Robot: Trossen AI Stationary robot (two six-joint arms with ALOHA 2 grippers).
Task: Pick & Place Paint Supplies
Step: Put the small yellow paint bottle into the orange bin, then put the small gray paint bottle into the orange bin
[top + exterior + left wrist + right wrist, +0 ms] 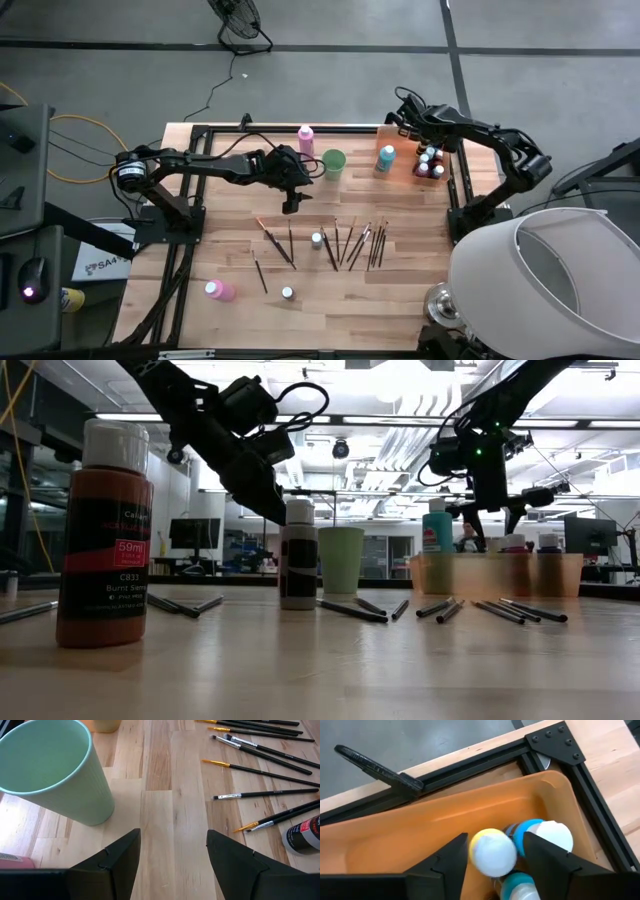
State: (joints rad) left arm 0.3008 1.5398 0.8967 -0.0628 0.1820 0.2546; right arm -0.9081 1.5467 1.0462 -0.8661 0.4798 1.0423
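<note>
My left gripper (292, 205) (172, 835) is open above bare table, near the light green cup (333, 163) (52, 770), with thin dark brushes (340, 243) (265, 757) spread nearer the table's near edge. My right gripper (420, 135) (495, 840) is open, hanging above the orange tray (400, 135) (420, 835). Small pale-capped paint bottles (430, 165) (492, 852) stand upright in the tray, below its fingers. A teal bottle (386, 157) stands at the tray's left end. One pink bottle (306, 138) stands upright by the far edge and another (219, 290) stands upright near the left front.
Two small bottles (317, 239) (287, 293) stand upright among and in front of the brushes; the low view shows a brown one (103, 530) close up. A black metal frame (250, 128) (555, 750) runs along the far edge. There is bare wood on the right near side.
</note>
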